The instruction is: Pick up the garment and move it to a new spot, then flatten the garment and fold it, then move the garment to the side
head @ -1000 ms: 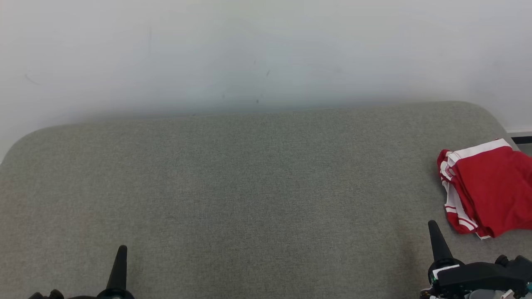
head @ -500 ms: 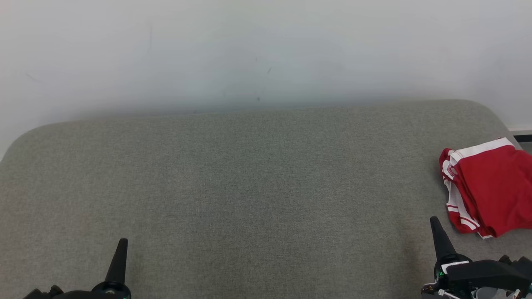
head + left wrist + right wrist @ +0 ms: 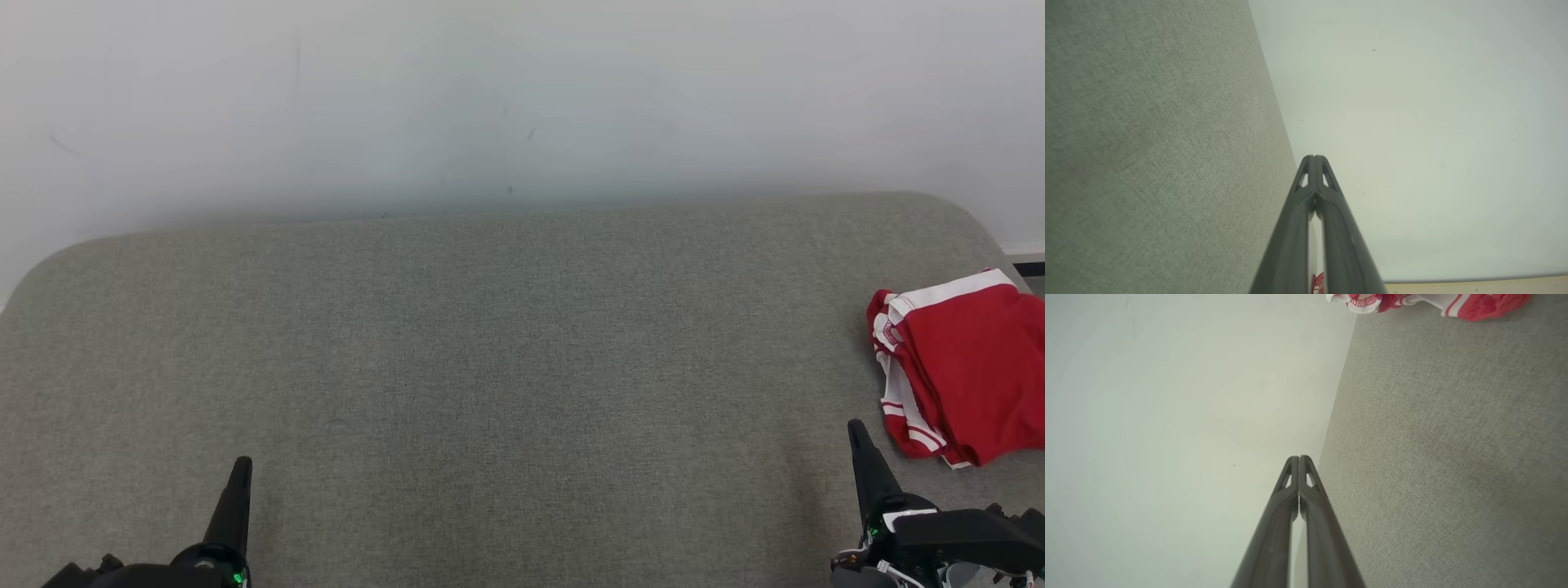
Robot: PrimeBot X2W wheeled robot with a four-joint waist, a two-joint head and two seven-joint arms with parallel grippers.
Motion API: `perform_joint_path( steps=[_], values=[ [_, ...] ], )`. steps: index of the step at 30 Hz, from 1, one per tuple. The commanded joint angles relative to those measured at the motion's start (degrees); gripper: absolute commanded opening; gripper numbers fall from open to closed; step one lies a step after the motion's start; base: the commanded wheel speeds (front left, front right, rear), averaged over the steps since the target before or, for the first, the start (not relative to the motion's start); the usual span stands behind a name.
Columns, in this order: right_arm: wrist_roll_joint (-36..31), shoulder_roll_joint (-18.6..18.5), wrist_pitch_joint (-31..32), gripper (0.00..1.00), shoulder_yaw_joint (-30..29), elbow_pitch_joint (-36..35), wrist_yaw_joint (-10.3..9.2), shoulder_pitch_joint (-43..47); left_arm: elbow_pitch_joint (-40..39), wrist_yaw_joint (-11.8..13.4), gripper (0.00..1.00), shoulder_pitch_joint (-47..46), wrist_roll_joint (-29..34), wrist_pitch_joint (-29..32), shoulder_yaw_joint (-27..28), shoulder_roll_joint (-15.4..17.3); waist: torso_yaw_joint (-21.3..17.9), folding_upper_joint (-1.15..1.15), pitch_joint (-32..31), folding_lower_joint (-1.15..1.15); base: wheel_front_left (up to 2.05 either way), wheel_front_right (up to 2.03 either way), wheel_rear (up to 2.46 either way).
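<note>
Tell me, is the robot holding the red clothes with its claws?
No, nothing is held. The left gripper and right gripper are both shut and empty; the red garment lies on the grey cushion, apart from them.

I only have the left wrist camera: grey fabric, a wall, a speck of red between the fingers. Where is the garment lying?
Observer: The garment lies at the right end of the grey cushion, cut by the head view's right edge.
Operator: Is the right gripper holding it?
Observer: No, the right gripper is shut on nothing, apart from the garment, nearer the robot.
Operator: Is it spread out?
Observer: No, it looks folded into a layered stack.
</note>
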Motion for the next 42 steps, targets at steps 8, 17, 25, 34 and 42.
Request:
perform_joint_path(
  steps=[8,17,25,34,42],
  values=[
    [4.29,0.19,1.06,0.00,-0.62,-0.93,-0.12,-0.57,0.09,-0.57,0.00,-1.48,-4.21,1.11,0.32,0.30,0.13,0.00,0.28,0.00,0.00,0.00,0.00],
    [7.68,0.31,1.87,0.00,-1.00,-1.27,-0.13,-0.60,0.27,-0.82,0.00,-1.84,-7.35,1.93,0.45,0.32,0.25,0.00,0.55,0.00,0.00,0.00,0.00],
    [11.17,0.44,2.64,0.00,-1.39,-1.72,-0.13,-0.60,0.48,-1.04,0.00,-2.44,-10.60,2.79,0.59,0.34,0.38,0.00,0.86,0.00,0.00,0.00,0.00],
    [10.94,0.43,2.65,0.00,-1.35,-1.65,-0.14,-0.58,0.46,-1.00,0.00,-2.38,-10.50,2.82,0.58,0.34,0.39,0.00,0.87,0.00,0.00,0.00,0.00],
    [10.94,0.42,2.65,0.00,-1.34,-1.65,-0.13,-0.58,0.46,-1.00,0.00,-2.38,-10.51,2.82,0.58,0.33,0.39,0.00,0.87,0.00,0.00,0.00,0.00]
  ],
)
